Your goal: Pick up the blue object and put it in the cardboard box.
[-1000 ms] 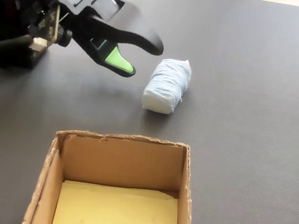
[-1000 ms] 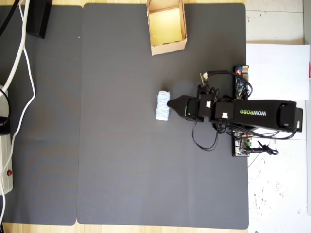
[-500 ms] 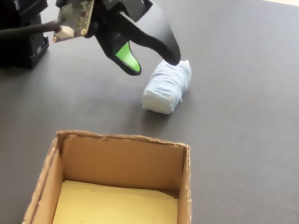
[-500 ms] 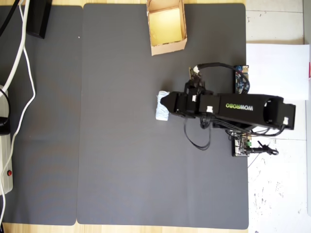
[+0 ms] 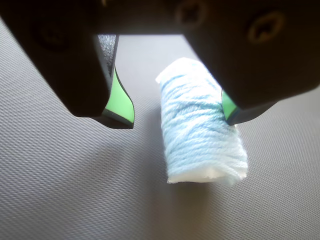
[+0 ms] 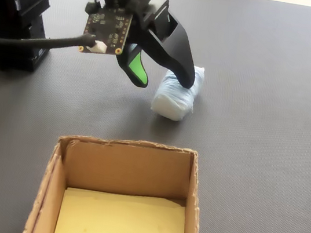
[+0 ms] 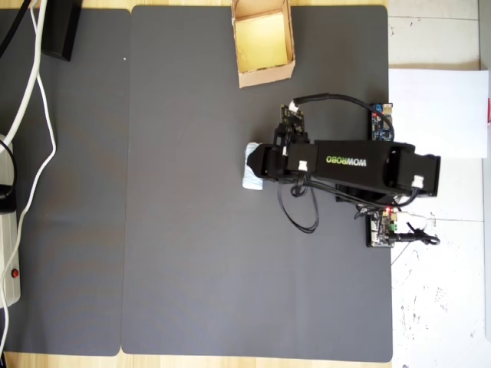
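The blue object [image 5: 202, 127] is a pale blue-and-white yarn roll lying on its side on the dark grey mat. My gripper [image 5: 175, 112] is open and lowered around it: the roll rests against the right green pad, with a wide gap to the left one. A fixed view shows the same, the gripper [image 6: 163, 82] straddling the blue object [image 6: 172, 102]. The cardboard box [image 6: 127, 168], open-topped with a yellowish floor, stands in front of the roll there. From overhead the blue object [image 7: 250, 169] peeks out at the arm's left end, and the cardboard box [image 7: 266, 75] is near the mat's top edge.
The black arm [image 7: 345, 162] stretches in from its base at the mat's right edge. White cables [image 7: 34, 100] and a black block [image 7: 61, 27] lie at the far left. A white sheet [image 7: 437, 111] sits off the mat to the right.
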Action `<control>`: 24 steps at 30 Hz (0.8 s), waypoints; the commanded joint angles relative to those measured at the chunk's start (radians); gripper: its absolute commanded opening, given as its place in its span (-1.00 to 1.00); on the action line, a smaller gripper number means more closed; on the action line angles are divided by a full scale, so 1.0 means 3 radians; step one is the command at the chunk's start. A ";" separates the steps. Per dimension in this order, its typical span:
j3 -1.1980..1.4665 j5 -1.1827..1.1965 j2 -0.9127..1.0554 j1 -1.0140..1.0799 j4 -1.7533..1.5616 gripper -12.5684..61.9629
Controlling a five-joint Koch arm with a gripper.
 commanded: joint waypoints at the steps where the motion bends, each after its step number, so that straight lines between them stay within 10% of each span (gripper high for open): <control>1: -0.0240 0.0205 -0.0041 -0.0020 0.0005 0.22; 14: -0.0343 0.0205 -0.0608 -0.0199 -0.0235 0.20; 24: -0.0138 0.0174 -0.0639 -0.0215 -0.0874 -0.37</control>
